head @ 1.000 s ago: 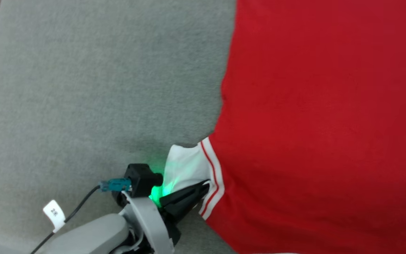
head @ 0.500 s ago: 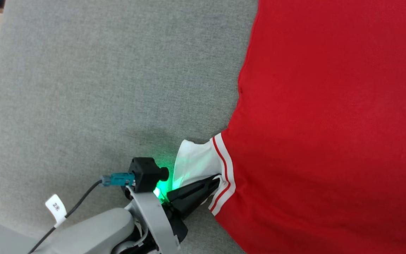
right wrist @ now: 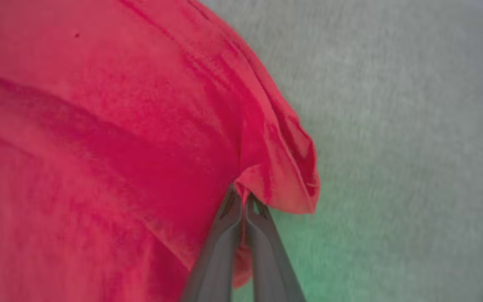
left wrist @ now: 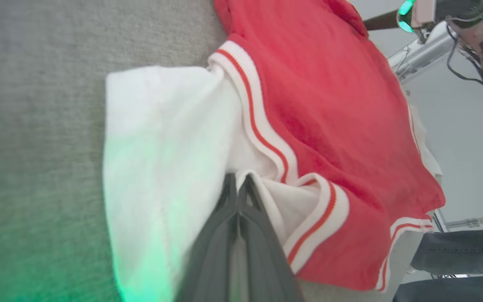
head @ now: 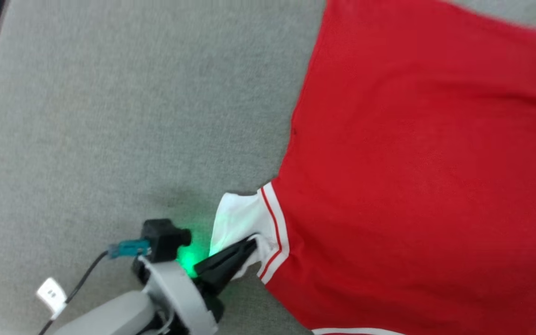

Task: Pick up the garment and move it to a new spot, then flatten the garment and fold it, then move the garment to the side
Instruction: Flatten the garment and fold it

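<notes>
The left tool point(head: 251, 242) is pinched shut on the white sleeve end point(head: 237, 218) of the red jersey shirt point(head: 412, 186), which lies spread across the grey fabric surface point(head: 133, 116). The right tool point(right wrist: 243, 200) is clamped shut on the shirt's red edge.

No writing can be read. A white tag point(head: 51, 294) on the cable point(head: 84, 274), well back and to the left of the fingers point(head: 225, 264) of the left gripper point(head: 251, 242), bears small dark marks, too blurred to make out.
</notes>
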{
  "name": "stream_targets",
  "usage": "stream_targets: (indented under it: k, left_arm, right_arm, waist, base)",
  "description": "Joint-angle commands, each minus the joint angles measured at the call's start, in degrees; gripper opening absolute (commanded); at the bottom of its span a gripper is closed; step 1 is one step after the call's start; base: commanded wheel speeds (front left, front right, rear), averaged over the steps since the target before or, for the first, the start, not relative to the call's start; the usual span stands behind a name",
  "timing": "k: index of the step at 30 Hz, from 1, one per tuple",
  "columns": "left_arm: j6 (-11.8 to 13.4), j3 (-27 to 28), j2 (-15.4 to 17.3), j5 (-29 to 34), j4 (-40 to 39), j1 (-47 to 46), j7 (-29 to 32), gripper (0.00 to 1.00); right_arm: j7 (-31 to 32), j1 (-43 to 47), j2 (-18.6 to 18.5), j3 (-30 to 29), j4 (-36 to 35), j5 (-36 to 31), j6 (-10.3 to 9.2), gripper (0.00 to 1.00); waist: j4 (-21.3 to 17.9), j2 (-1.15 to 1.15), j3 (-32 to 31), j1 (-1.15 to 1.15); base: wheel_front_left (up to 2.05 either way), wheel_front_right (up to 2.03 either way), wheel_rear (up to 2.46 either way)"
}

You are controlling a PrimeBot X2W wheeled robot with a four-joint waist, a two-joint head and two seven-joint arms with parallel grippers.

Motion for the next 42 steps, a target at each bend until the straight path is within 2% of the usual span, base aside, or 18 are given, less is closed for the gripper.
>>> stream_targets:
  k: [1,5,9,13,17,21,25,26,27,28,29,34,37,40,42]
  left_arm:
    - [1.2,1.3,2.5,-0.3,2.5,3.7,0.6,0.00]
    - [1.0,5.0,2.8,0.7,1.3,7.7,0.5,0.00]
    - [0.8,8.3,3.2,2.0,0.5,11.0,0.5,0.00]
    - [0.8,11.0,3.4,3.6,0.3,12.7,0.5,0.00]
    - [0.8,13.0,3.1,4.6,0.2,13.7,0.5,0.00]
    - [0.8,14.2,2.9,5.3,0.6,14.4,0.5,0.00]
    - [0.8,14.8,2.6,5.9,0.8,14.8,0.4,0.00]
    - [0.8,14.8,2.6,6.0,0.8,14.9,0.4,0.00]
    - [0.8,14.8,2.6,6.1,0.9,15.0,0.4,0.00]
    - [0.8,14.9,2.6,6.1,0.9,15.0,0.4,0.00]
    - [0.8,15.0,2.5,6.2,0.9,15.1,0.4,0.00]
    - [0.8,15.2,2.0,6.4,0.8,15.5,0.4,0.00]
    - [0.8,15.4,1.2,6.7,0.6,15.7,0.4,0.00]
    - [0.8,15.4,0.5,7.1,0.6,16.1,0.4,0.00]
    - [0.8,15.4,0.0,7.3,0.6,15.7,0.4,0.00]
  right_arm:
    - [2.3,8.2,-1.7,2.0,-2.8,3.2,0.02,0.00]
    - [2.5,19.9,-5.2,-0.3,-12.6,8.3,0.01,0.00]
    - [3.3,33.5,-5.2,-4.9,-21.2,10.6,0.02,0.00]
    - [4.8,46.9,-2.1,-8.6,-29.0,10.0,0.02,0.00]
    - [6.8,57.2,2.1,-9.8,-35.8,8.5,0.02,0.00]
    - [7.5,61.8,5.2,-8.9,-40.2,7.0,0.02,0.00]
    - [6.9,62.3,7.0,-7.4,-41.1,5.8,0.02,0.00]
    - [6.1,61.9,6.8,-7.2,-41.4,5.0,0.02,0.17]
    - [5.4,61.5,6.5,-7.0,-41.6,4.4,0.02,0.45]
    - [4.8,61.1,6.3,-6.9,-42.0,4.2,0.02,0.83]
    - [4.2,60.9,6.1,-7.1,-42.5,4.1,0.02,1.00]
    - [4.0,61.1,4.0,-10.2,-46.6,5.6,0.02,1.00]
    - [4.8,60.2,3.2,-15.3,-50.4,8.1,0.01,1.00]
    - [5.6,57.0,1.9,-19.1,-52.7,8.6,0.02,1.00]
    - [4.1,52.6,1.5,-20.1,-51.8,7.4,0.02,1.00]
  waist:
    - [-4.4,0.00,-6.2,0.00]
    - [-7.0,0.00,-9.1,0.00]
    - [-9.1,0.00,-10.6,0.00]
    - [-10.7,0.00,-11.1,0.00]
    - [-12.1,0.00,-11.5,0.00]
    - [-13.3,0.00,-11.7,0.00]
    - [-14.2,0.00,-12.2,0.00]
    - [-14.3,0.00,-12.3,0.00]
    - [-14.5,0.00,-12.3,0.00]
    - [-14.6,0.00,-12.4,0.00]
    - [-14.7,0.00,-12.5,0.00]
    - [-14.4,0.00,-12.9,0.00]
    - [-13.8,0.00,-13.2,0.00]
    - [-13.0,0.00,-13.3,0.00]
    - [-12.4,0.00,-13.1,0.00]
  base:
    - [0.00,0.00,0.00]
    - [0.00,0.00,0.00]
    - [0.00,0.00,0.00]
    - [0.00,0.00,0.00]
    - [0.00,0.00,0.00]
    - [0.00,0.00,0.00]
    - [0.00,0.00,0.00]
    - [0.00,0.00,0.00]
    - [0.00,0.00,0.00]
    - [0.00,0.00,0.00]
    - [0.00,0.00,0.00]
    - [0.00,0.00,0.00]
    - [0.00,0.00,0.00]
    - [0.00,0.00,0.00]
    - [0.00,0.00,0.00]
